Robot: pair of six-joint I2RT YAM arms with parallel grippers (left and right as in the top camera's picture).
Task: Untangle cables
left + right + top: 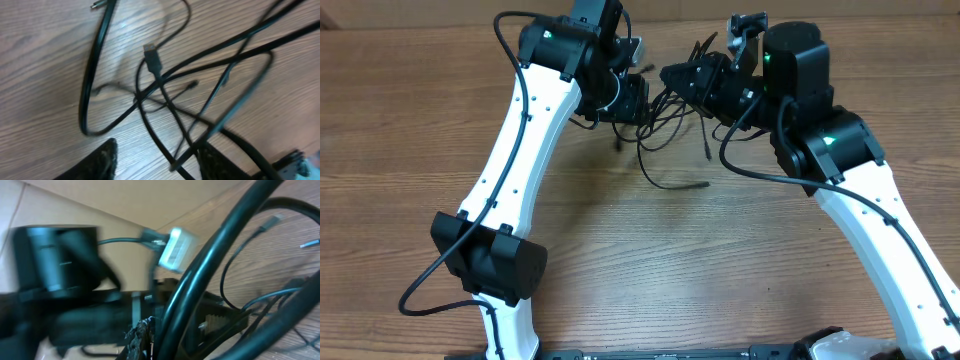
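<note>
At far centre of the table (410, 120), the cables (160, 86) sit knotted. The right gripper (686, 76) is clamped on the bundle, the left gripper (160, 162) parted, holding nothing. Best to grab one strand and pull apart slowly.

The cables (670, 130) are gathered over the far part of the counter (640, 260), between the two arms. The left end effector (638, 100) is placed just left of the tangle, the right end effector (682, 78) just right of it. One loop is spread toward the near side. A plug (152, 57) is seen among crossing strands.
</note>
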